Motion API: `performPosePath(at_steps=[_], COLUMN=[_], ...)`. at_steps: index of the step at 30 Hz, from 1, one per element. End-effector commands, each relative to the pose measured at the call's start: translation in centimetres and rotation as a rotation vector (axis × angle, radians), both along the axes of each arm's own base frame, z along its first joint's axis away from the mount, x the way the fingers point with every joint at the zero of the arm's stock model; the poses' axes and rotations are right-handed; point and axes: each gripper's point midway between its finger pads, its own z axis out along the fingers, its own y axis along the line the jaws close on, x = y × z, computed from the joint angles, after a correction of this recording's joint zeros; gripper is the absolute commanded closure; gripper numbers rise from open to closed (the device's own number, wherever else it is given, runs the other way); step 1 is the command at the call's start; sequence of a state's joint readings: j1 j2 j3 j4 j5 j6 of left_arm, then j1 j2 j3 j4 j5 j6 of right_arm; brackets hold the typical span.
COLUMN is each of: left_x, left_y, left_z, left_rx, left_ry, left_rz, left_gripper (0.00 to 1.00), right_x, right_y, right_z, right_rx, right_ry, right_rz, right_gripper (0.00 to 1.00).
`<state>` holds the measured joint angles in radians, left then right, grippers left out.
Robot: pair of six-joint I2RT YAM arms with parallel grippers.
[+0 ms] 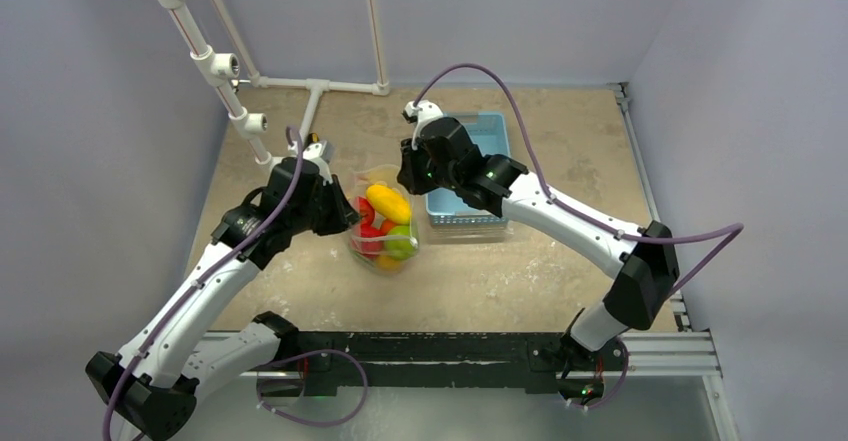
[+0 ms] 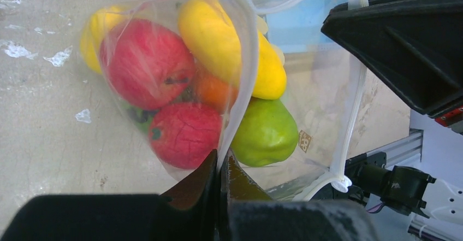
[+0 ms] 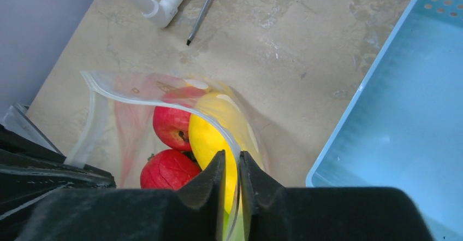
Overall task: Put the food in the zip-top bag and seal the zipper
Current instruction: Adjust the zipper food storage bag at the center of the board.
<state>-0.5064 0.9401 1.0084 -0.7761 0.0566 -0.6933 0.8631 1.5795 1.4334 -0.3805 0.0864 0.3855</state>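
Filled with the food [image 1: 385, 223], zip-top bag [image 1: 383, 223] on the table [image 1: 560, 261] between both arms. Pinched at its left edge by the fully closed left gripper [image 2: 220, 167]; zipper [image 3: 164, 103] rim between the barely parted right gripper [image 3: 232, 167] fingers. Further right, blue basket [image 1: 490, 133].

This looks like a robot lab, not a home. Two white and black robot arms [image 1: 560, 211] are bolted to a metal rail [image 1: 660, 351] at the near edge of a worn tan counter [image 1: 560, 271]. Plain grey walls [image 1: 90, 111] close it in. A frame of white plastic pipes [image 1: 215, 61] stands at the back, and a screwdriver [image 3: 202, 11] lies on the counter beside it.
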Motion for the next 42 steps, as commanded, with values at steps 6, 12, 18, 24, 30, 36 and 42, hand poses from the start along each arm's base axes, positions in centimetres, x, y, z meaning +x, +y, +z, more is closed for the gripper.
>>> performPosePath(at_steps=[6, 12, 18, 24, 30, 36, 42], left_x=[0.4, 0.3, 0.5, 0.6, 0.6, 0.5, 0.4], left_y=[-0.3, -0.3, -0.4, -0.5, -0.4, -0.6, -0.6], left_z=[0.8, 0.4, 0.3, 0.3, 0.3, 0.4, 0.2], left_rx=[-0.083, -0.088, -0.089, -0.092, -0.093, -0.108, -0.108], left_ry=[-0.034, -0.024, -0.025, -0.027, -0.028, -0.03, -0.021], left_rz=[0.061, 0.068, 0.071, 0.07, 0.074, 0.073, 0.071], left_gripper=[1.0, 1.0, 1.0, 1.0, 1.0, 1.0, 1.0], right_x=[-0.9, -3.7, -7.8, -11.6, -13.6, -14.0, -13.9], right_y=[-0.3, -1.5, -2.4, -2.7, -3.3, -3.5, -2.5], right_z=[7.0, 7.6, 7.7, 6.0, 3.8, 0.4, -0.9], right_rx=[0.135, 0.201, 0.255, 0.237, 0.193, 0.11, 0.08], right_ry=[-0.117, -0.098, -0.071, -0.017, 0.045, 0.092, 0.092], right_rz=[0.018, 0.044, 0.112, 0.162, 0.147, 0.091, 0.063], right_gripper=[0.59, 0.48, 0.4, 0.35, 0.34, 0.34, 0.36])
